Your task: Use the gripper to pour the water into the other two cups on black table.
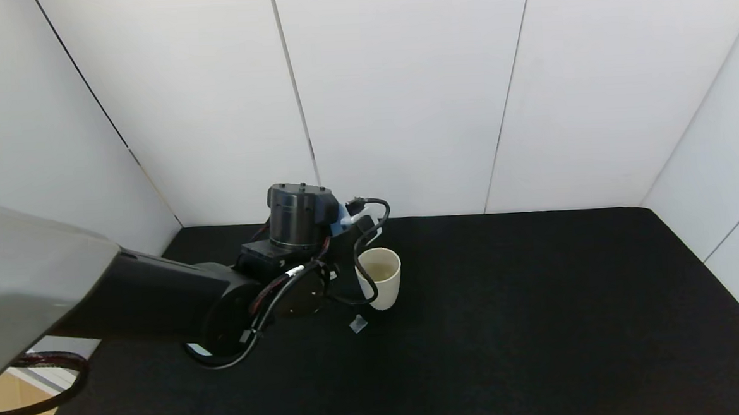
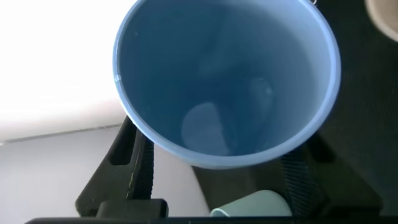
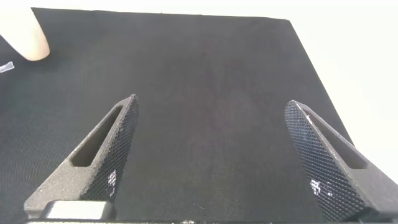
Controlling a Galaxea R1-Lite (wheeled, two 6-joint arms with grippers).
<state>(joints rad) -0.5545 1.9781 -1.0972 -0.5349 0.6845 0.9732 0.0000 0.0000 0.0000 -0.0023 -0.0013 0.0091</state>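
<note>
A: White wall panels are standing around the black surface [image 1: 540,325]. Where is the left gripper [image 2: 211,180] working?

B: It is hovering at the back, fingers [image 2: 140,168] clamping a tilted light blue cup [image 2: 227,81], just beside the cream cup [image 1: 381,276]. A teal cup [image 2: 255,204] is showing under it.

A: And the right gripper [image 3: 214,155]?

B: It is hanging over bare cloth, fingers spread apart.

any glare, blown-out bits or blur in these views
Head view: even light, nothing washed out, the beige cup sharp; the near arm shell at the left edge is soft. Left wrist view: the wall beside the blue cup is washed out to plain white, and the left gripper holding it looks soft. Right wrist view: the wall beyond the black table is washed out; right gripper sharp.
</note>
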